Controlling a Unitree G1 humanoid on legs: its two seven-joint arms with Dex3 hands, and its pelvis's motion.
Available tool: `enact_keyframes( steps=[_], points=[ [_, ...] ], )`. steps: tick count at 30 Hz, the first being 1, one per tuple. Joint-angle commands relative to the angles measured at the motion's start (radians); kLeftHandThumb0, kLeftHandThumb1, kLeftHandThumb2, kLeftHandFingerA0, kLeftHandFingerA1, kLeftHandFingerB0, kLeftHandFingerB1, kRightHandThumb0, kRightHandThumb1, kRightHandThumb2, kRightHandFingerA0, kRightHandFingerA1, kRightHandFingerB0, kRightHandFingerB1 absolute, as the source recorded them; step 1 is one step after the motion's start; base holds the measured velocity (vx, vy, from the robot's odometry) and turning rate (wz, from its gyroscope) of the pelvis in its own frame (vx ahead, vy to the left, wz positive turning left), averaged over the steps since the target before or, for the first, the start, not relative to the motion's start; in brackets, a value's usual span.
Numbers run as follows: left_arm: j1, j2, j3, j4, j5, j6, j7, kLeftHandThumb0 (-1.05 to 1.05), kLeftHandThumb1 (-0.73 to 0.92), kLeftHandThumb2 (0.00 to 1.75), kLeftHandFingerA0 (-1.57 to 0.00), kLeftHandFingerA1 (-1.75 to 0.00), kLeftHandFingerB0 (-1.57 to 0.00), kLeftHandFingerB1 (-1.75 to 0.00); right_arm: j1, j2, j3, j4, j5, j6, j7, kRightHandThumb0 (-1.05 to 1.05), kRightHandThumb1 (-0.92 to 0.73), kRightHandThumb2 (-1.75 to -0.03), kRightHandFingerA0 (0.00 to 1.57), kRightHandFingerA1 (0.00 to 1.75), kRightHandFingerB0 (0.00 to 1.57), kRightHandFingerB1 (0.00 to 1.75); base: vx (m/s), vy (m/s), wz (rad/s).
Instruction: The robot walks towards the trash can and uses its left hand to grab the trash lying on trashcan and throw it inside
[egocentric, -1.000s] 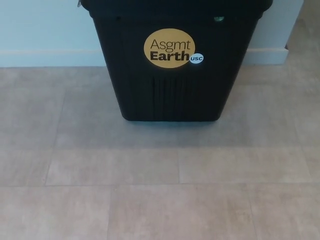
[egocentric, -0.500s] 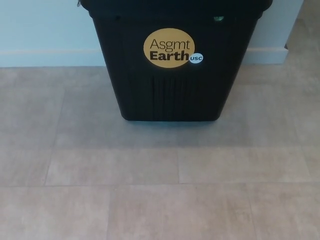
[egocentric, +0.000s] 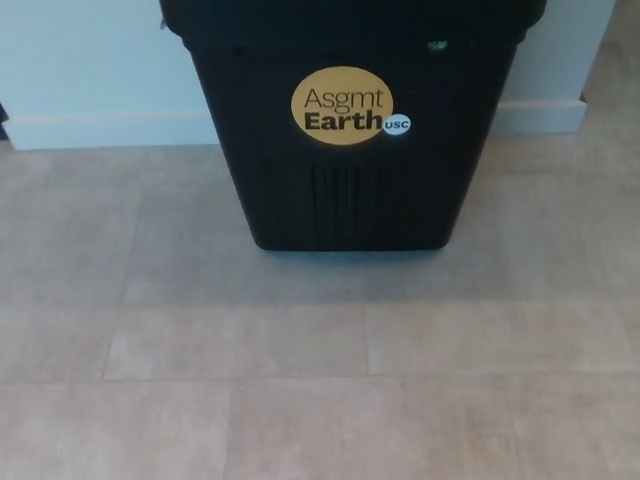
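Compared with the frame half a second ago, the whole picture has shifted slightly down and to the right: the camera has moved, not the objects. The trash can now sits a little lower and further right in the head view, and a dark sliver has come into view at the left edge by the baseboard.

Nearest the camera lies the tiled floor (egocentric: 300, 390), beige, with thin grout lines. No part of the robot shows; neither hand is in view, so the state of the fingers cannot be told.

Beyond the bare tiles stands the trash can (egocentric: 350, 200), upright on the floor against the wall. It is black, tapering toward its base, with vertical ribs on the lower front. A round gold sticker (egocentric: 341, 105) reads "Asgmt Earth", with a small white "USC" badge (egocentric: 397, 125) touching its right edge. The can's top is cut off by the picture edge; the trash is not visible.

Behind it runs a white baseboard (egocentric: 100, 130) below a pale wall (egocentric: 90, 50).
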Motion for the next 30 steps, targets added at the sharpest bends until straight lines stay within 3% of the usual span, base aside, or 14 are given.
enact_keyframes(
  steps=[1,9,10,11,13,14,16,17,18,19,27,30],
  points=[
    [-0.006,0.021,0.0,0.018,-0.014,-0.031,-0.01,-0.93,0.31,0.68,-1.05,-0.49,-0.92,-0.43,-0.001,-0.018,0.021,-0.003,-0.021,-0.031,-0.008,-0.54,-0.42,-0.71,0.17,0.49,0.22,0.43,0.0,0.0,0.0],
    [0.016,0.021,0.004,0.011,-0.026,-0.028,-0.027,-0.95,0.32,0.68,-0.94,-0.58,-0.92,-0.43,0.012,-0.016,0.021,-0.03,-0.012,-0.038,-0.005,-0.53,-0.42,-0.71,0.18,0.5,0.24,0.44,0.14,0.192,-0.2],
    [0.01,0.021,0.005,0.013,-0.027,-0.028,-0.023,-0.93,0.31,0.69,-0.96,-0.58,-0.92,-0.45,0.005,-0.018,0.025,-0.024,-0.017,-0.036,-0.009,-0.5,-0.53,-0.56,0.21,0.43,0.3,0.36,0.18,0.168,0.06],
    [0.009,0.021,0.006,0.013,-0.028,-0.028,-0.022,-0.93,0.31,0.69,-0.96,-0.58,-0.92,-0.45,0.003,-0.019,0.026,-0.022,-0.019,-0.036,-0.01,-0.5,-0.53,-0.56,0.21,0.43,0.3,0.36,0.23,0.205,0.01],
    [0.001,0.033,-0.009,0.019,-0.007,-0.043,0.0,-0.87,0.26,0.71,-0.95,-0.6,-0.94,-0.51,0.001,-0.025,0.029,-0.029,-0.027,-0.039,-0.02,-0.53,-0.55,-0.58,0.21,0.44,0.3,0.35,0.2,0.135,0.01],
    [-0.003,0.036,-0.008,0.017,-0.009,-0.041,-0.002,-0.89,0.26,0.7,-0.97,-0.57,-0.95,-0.49,-0.01,-0.026,0.037,-0.023,-0.04,-0.04,-0.032,-0.57,-0.44,-0.75,0.18,0.49,0.24,0.44,0.22,0.056,0.05],
    [-0.008,0.04,-0.009,0.025,-0.011,-0.056,-0.007,-0.92,0.31,0.71,-1.03,-0.51,-0.93,-0.46,-0.02,-0.023,0.035,-0.012,-0.034,-0.039,-0.029,-0.57,-0.44,-0.74,0.19,0.48,0.24,0.44,0.21,0.004,0.12],
    [-0.006,0.042,-0.011,0.03,-0.011,-0.057,-0.006,-0.84,0.25,0.71,-1.0,-0.53,-0.94,-0.51,-0.021,-0.023,0.036,-0.005,-0.034,-0.044,-0.028,-0.52,-0.55,-0.57,0.22,0.4,0.3,0.33,0.21,-0.036,0.16],
    [-0.006,0.043,-0.011,0.031,-0.011,-0.057,-0.006,-0.84,0.25,0.71,-1.0,-0.53,-0.94,-0.51,-0.021,-0.023,0.036,-0.003,-0.034,-0.046,-0.028,-0.52,-0.55,-0.57,0.22,0.4,0.3,0.33,0.24,-0.056,0.09],
    [0.0,0.04,-0.007,0.032,-0.018,-0.048,-0.014,-0.93,0.32,0.7,-1.07,-0.5,-0.94,-0.44,-0.013,-0.024,0.029,-0.015,-0.022,-0.038,-0.01,-0.58,-0.44,-0.75,0.15,0.49,0.22,0.44,0.23,-0.115,0.03],
    [0.005,0.031,0.001,0.048,-0.029,-0.05,-0.018,-0.95,0.32,0.68,-1.02,-0.52,-0.95,-0.42,-0.025,-0.035,0.034,-0.022,-0.013,-0.001,0.039,-0.61,-0.43,-0.74,0.1,0.48,0.19,0.44,0.29,-0.159,0.2],
    [0.004,0.03,-0.011,0.041,-0.014,-0.065,0.0,-0.85,0.31,0.56,-0.94,-0.66,-0.89,-0.52,-0.021,-0.043,0.035,-0.032,-0.016,0.003,0.05,-0.63,-0.43,-0.74,0.1,0.49,0.17,0.43,0.28,-0.111,0.01]
  ],
)
